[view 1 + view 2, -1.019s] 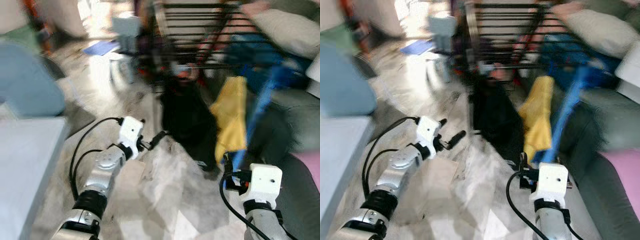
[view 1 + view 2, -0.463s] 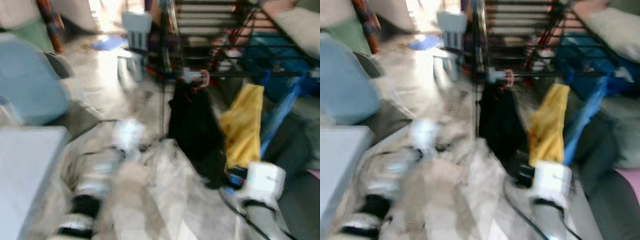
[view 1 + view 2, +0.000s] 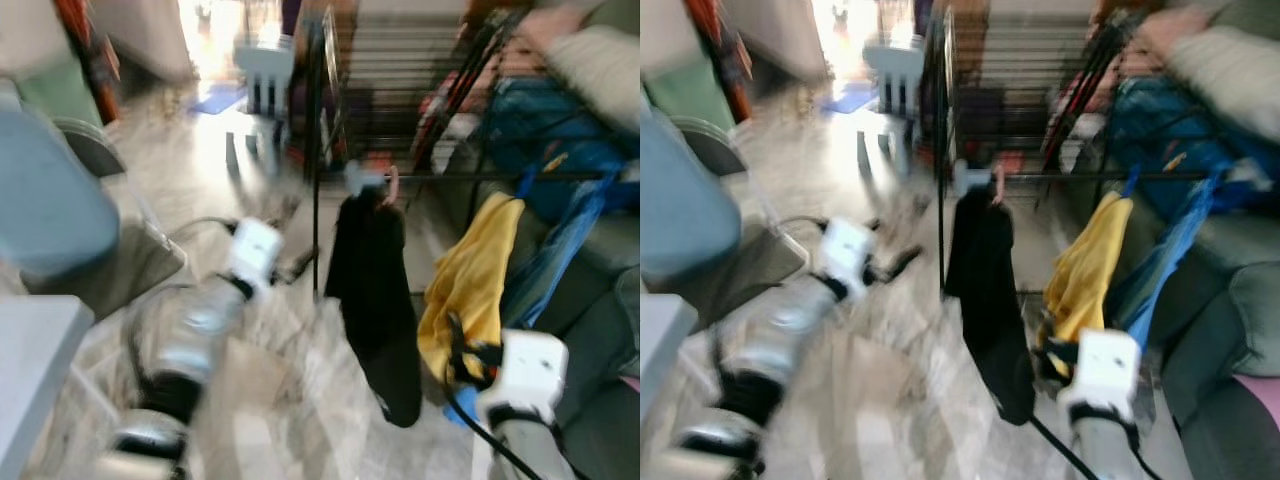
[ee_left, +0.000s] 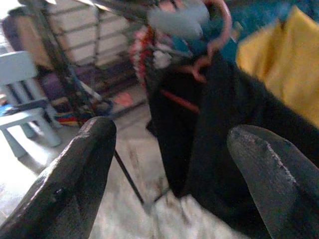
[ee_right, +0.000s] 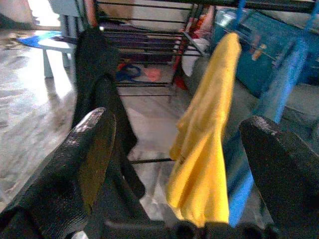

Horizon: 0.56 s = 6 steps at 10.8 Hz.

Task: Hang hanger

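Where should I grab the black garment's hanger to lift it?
Probably the pink hanger by its neck, just below the hook over the rack rail. The black garment covers its arms. Come from the open floor side with the left gripper.

The whole scene has shifted, so the camera has moved: the drying rack [image 3: 400,90] now stands fuller in view, with its front rail lower at about 1 o'clock. The black garment [image 3: 375,300] on its pink hanger [image 3: 390,188] now shows full length at centre. The left hand [image 3: 297,266] stays just left of centre, fingers apart. The right hand [image 3: 457,350] stays at 5 o'clock, now against the yellow garment [image 3: 470,290].
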Available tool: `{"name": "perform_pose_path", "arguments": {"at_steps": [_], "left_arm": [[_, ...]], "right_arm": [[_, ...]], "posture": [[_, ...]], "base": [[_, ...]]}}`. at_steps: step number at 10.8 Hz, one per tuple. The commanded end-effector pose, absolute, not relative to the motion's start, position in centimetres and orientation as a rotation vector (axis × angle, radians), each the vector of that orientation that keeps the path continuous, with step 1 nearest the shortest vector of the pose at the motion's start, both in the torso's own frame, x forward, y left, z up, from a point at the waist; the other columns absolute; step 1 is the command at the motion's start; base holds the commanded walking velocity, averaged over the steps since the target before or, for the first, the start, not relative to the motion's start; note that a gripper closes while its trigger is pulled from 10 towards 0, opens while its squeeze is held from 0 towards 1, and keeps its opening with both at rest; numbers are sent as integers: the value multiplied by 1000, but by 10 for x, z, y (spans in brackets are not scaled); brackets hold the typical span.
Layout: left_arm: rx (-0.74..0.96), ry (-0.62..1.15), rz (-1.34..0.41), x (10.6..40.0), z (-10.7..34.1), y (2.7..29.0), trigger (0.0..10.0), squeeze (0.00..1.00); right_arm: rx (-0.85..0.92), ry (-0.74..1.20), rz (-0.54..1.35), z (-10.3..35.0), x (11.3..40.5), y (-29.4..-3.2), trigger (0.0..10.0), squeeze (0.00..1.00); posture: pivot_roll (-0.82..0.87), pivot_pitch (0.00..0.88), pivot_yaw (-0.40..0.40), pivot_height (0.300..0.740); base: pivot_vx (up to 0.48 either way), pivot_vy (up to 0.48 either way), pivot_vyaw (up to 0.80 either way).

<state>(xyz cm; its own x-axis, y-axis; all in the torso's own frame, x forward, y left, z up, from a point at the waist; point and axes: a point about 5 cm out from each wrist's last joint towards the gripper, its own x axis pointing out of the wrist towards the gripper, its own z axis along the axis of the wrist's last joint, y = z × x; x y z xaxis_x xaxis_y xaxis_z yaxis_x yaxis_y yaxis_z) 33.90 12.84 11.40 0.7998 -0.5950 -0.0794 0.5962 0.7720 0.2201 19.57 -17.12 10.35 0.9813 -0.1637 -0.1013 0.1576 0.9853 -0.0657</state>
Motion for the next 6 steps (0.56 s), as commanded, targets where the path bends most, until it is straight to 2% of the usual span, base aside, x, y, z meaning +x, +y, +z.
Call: {"name": "perform_pose_path", "arguments": {"at_steps": [1, 2, 3, 5, 6], "left_arm": [[276, -7, -717, 340, 120, 124, 10000, 0], [269, -4, -769, 340, 123, 129, 10000, 804], [244, -27, -713, 341, 126, 131, 10000, 1000], [184, -43, -558, 324, 109, 133, 10000, 1000], [157, -6, -474, 316, 99, 143, 10000, 1000]], "right_arm": [[-56, 108, -159, 106, 195, -174, 10000, 0], [-62, 113, -167, 104, 196, -177, 10000, 0], [-68, 117, -180, 102, 196, -175, 10000, 0], [-106, 95, -199, 103, 193, -165, 10000, 0], [-127, 90, -217, 104, 190, -169, 10000, 0]], "posture": [[-8, 0, -31, 740], [4, 0, -20, 740], [-3, 0, -12, 740], [-28, 0, -11, 740], [-22, 0, -23, 740]], "base": [[0, 0, 0], [0, 0, 0], [0, 0, 0], [0, 0, 0], [0, 0, 0]]}}
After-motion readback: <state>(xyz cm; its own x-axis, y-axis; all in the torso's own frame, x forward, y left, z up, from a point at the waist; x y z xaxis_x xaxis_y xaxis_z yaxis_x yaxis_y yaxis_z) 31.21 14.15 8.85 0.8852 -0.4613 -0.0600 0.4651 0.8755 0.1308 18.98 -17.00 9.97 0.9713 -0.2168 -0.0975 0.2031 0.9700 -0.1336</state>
